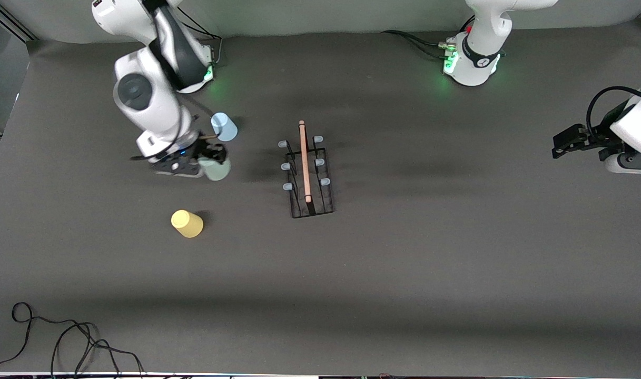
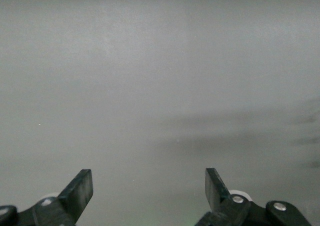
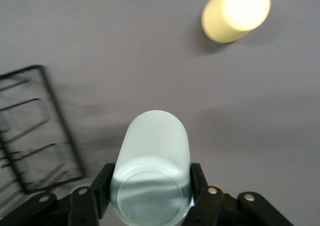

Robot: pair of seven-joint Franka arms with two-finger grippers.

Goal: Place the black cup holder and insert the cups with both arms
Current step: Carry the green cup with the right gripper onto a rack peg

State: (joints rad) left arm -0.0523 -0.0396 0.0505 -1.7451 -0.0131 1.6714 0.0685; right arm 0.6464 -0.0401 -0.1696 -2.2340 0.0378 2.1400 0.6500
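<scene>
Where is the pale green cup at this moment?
The pale green cup is in the right gripper, between the light blue cup and the yellow cup.

Item: table [image 1: 404,273], dark grey matte top, carrying my work. Item: loose black cable [image 1: 62,342], coiled on the table at its edge nearest the front camera.

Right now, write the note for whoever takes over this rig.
Right hand: shut on the pale green cup, beside the blue cup.
Left hand: open, holding nothing, waiting at its end of the table.
Black cup holder: standing mid-table, all prongs bare.
Yellow cup: on the table, nearest the front camera.
Done: holder placed, green cup gripped.
Left: all three cups onto prongs.
</scene>
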